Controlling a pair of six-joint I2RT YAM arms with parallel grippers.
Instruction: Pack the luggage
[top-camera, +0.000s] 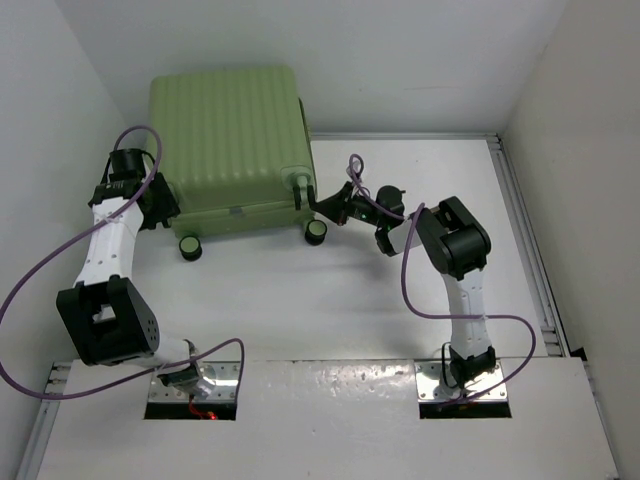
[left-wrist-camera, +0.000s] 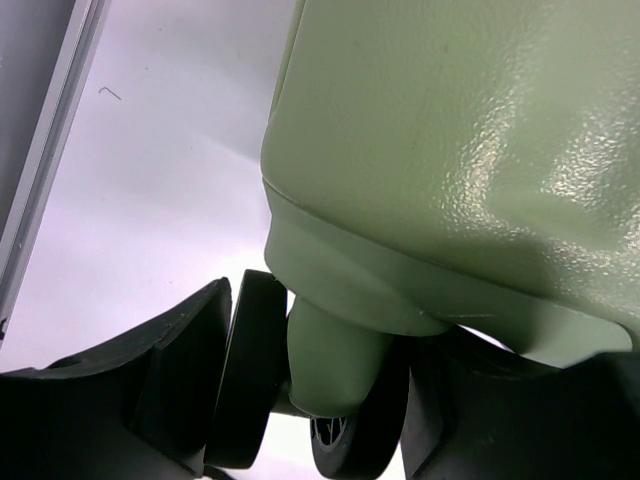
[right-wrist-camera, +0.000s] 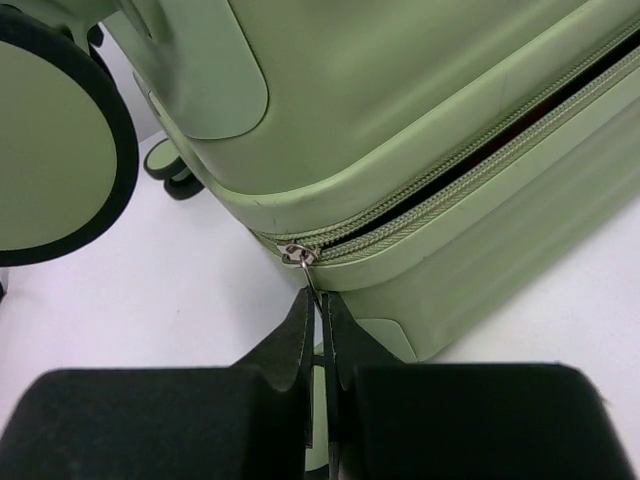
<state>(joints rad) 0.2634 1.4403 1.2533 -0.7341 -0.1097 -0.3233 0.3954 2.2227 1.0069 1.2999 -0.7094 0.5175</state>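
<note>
Light green ribbed suitcase (top-camera: 225, 140), green wheels (top-camera: 316, 232) rimmed black, silver zipper pull (right-wrist-camera: 300, 256); white table (top-camera: 300, 300), purple cables (top-camera: 404, 265).

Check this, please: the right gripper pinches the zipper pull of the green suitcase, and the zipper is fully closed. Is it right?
No. The right gripper pinches the zipper pull of the green suitcase, but the zipper is partly open: the right wrist view shows a dark gap.

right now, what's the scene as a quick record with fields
luggage: light green hard-shell, lying flat at the far left of the table
zipper: partly open along the side
right gripper: shut on the zipper pull
left gripper: jaws either side of a corner wheel; clamped or not, unclear
</note>
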